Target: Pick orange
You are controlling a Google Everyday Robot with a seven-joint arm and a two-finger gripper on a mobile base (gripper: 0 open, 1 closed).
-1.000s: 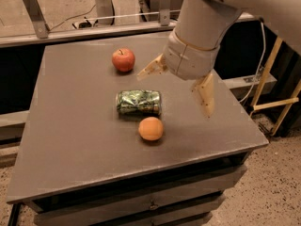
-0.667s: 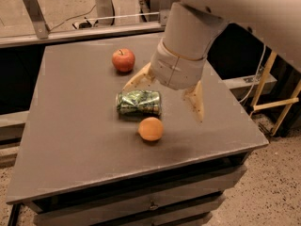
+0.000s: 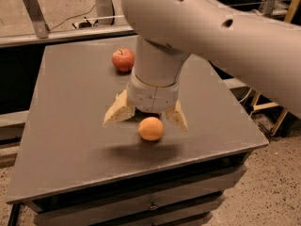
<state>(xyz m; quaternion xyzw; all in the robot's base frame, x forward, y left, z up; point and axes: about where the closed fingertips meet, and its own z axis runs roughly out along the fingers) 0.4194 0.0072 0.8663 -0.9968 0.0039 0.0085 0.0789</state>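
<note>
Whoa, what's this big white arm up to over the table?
A robot arm is going for the orange on the grey table. Its gripper hangs right over the fruit with its two fingers open, one on each side, not yet closed on it. The orange rests on the table near the front edge. A red apple sits apart, farther back.

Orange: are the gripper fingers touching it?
No. In the camera view the gripper is open, its fingers spread either side of the orange, with a gap showing between each finger and the fruit.
</note>
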